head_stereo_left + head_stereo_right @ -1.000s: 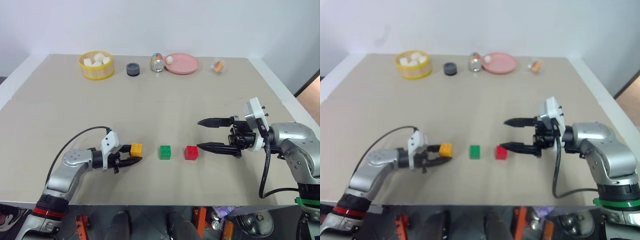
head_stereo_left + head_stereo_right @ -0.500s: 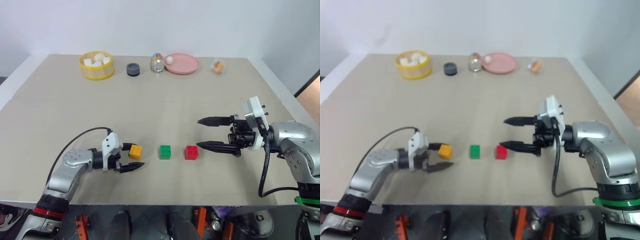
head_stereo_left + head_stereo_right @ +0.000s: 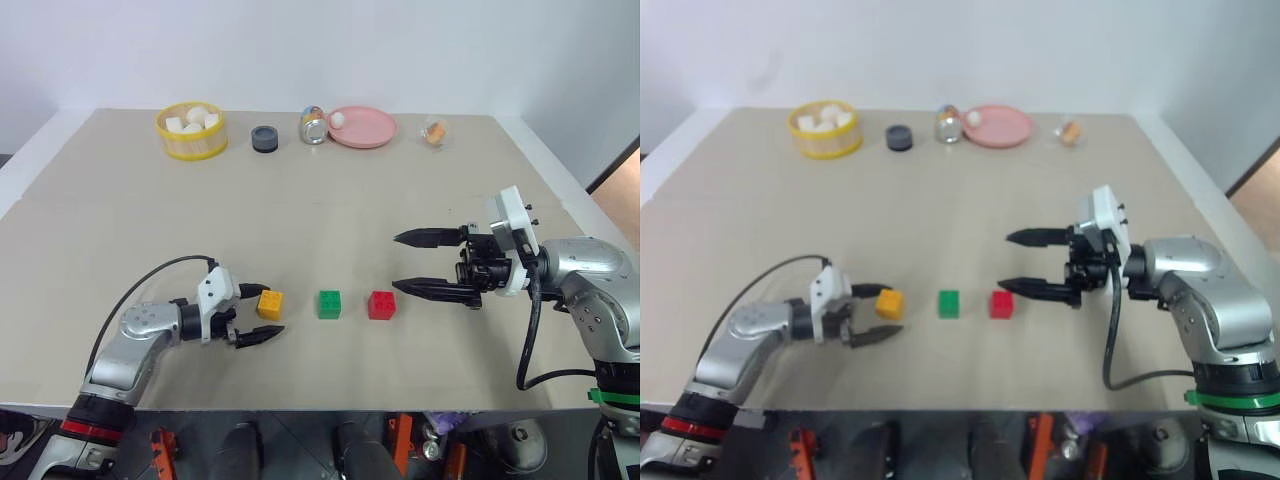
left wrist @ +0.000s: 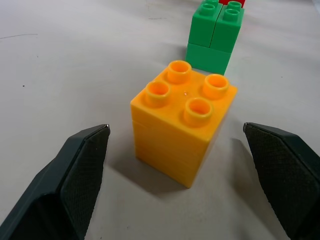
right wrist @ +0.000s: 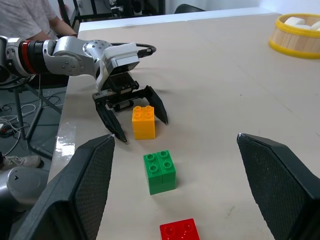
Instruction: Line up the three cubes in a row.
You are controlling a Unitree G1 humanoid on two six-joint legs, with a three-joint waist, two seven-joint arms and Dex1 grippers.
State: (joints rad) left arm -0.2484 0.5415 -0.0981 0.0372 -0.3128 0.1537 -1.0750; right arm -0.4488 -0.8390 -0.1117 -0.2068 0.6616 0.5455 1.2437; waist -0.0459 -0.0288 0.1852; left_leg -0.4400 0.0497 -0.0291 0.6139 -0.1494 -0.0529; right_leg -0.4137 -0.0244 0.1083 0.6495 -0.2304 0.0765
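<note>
The three cubes stand in a row on the tan table point(image 3: 330, 220): a yellow-orange cube point(image 3: 269, 304) on the left, a green cube point(image 3: 330, 304) in the middle, a red cube point(image 3: 381, 305) on the right. My left gripper point(image 3: 262, 313) is open, its fingers on either side of the yellow-orange cube point(image 4: 183, 121) with a gap on each side. My right gripper point(image 3: 408, 263) is open and hovers just right of the red cube, one finger higher than the other, nothing between them.
Along the table's far edge stand a yellow basket point(image 3: 192, 131) of white lumps, a dark round puck point(image 3: 265, 138), a tipped can point(image 3: 314, 126), a pink plate point(image 3: 364, 128) and a small orange item point(image 3: 434, 131). A person point(image 5: 35, 15) sits beyond the table's end.
My left gripper has opened and let go of the yellow-orange cube, which now rests on the table. The right gripper has kept still.
</note>
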